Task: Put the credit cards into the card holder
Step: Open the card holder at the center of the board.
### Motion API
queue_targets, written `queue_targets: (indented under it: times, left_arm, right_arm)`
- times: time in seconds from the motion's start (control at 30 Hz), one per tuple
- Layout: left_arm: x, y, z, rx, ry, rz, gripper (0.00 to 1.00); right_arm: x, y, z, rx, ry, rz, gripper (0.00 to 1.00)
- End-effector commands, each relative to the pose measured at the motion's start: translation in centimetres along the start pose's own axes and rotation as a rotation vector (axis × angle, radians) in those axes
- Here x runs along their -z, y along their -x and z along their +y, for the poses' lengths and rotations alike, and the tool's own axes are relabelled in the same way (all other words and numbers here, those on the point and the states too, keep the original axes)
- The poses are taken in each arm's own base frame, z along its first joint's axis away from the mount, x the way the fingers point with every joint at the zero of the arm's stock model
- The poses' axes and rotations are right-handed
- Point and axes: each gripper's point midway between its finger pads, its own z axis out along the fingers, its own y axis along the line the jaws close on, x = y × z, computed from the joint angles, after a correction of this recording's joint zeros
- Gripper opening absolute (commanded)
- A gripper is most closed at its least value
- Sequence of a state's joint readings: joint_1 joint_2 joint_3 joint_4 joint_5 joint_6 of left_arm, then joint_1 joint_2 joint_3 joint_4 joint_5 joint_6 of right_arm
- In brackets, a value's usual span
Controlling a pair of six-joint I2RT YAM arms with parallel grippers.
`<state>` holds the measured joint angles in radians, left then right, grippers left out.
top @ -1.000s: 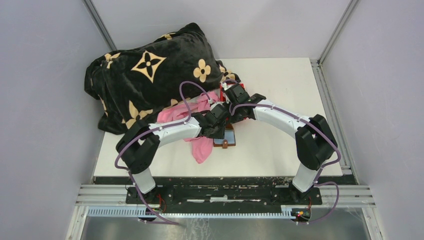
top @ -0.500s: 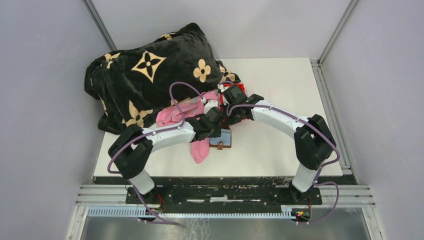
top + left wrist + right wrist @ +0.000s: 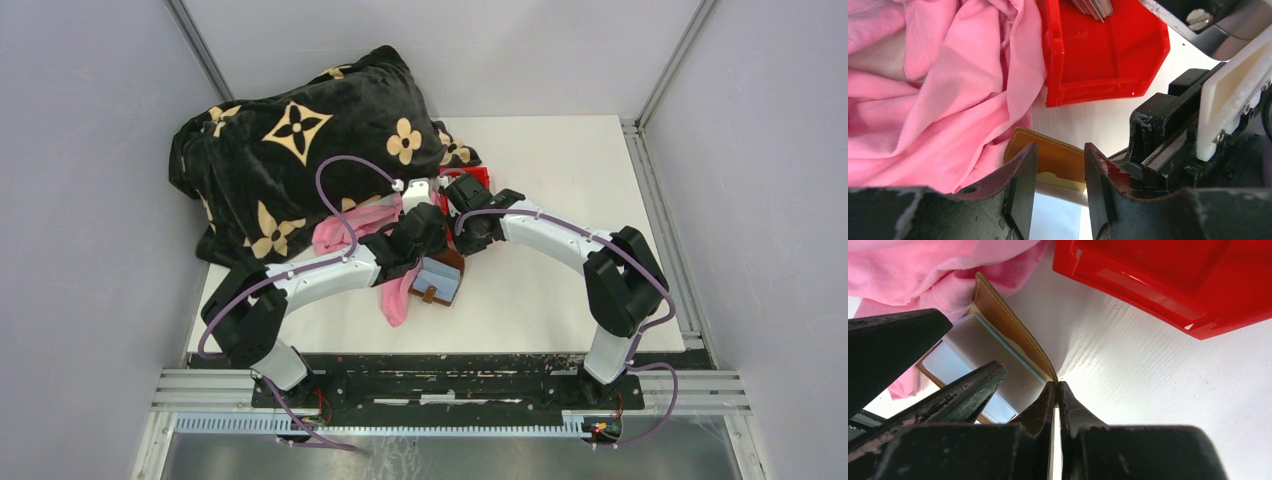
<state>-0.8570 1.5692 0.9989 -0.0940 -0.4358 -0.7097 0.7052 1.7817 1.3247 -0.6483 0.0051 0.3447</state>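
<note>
The brown card holder (image 3: 437, 281) is held open above the white table, pale clear pocket up. In the left wrist view its brown flap (image 3: 1050, 156) shows between the fingers. My right gripper (image 3: 1055, 384) is shut, pinching the holder's brown edge (image 3: 1013, 332) at its far corner; in the top view this gripper (image 3: 462, 247) is just right of the holder. My left gripper (image 3: 1059, 150) is open, its jaws apart over the holder's pocket, and it hovers just above the holder (image 3: 428, 254). Grey-silver credit cards (image 3: 1093, 6) lie in the red bin (image 3: 1103, 55).
The red bin (image 3: 478, 178) sits just beyond the two grippers. A pink cloth (image 3: 345, 232) lies left of the holder and touches it. A black blanket with tan flower marks (image 3: 300, 150) is heaped at the back left. White table (image 3: 560, 170) stretches to the right.
My left arm has lifted and its gripper now hangs over the holder. The holder has turned and shifted a little left. The right gripper has stayed near the holder's corner.
</note>
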Motion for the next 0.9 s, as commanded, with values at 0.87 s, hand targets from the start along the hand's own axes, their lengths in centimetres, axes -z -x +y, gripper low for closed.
queue_targets:
  times: [0.87]
  left_arm:
    - [5.4, -3.9, 0.9, 0.057, -0.187, 0.069, 0.43]
  right_arm:
    - [-0.1, -1.1, -2.0, -0.065, -0.051, 0.030, 0.03]
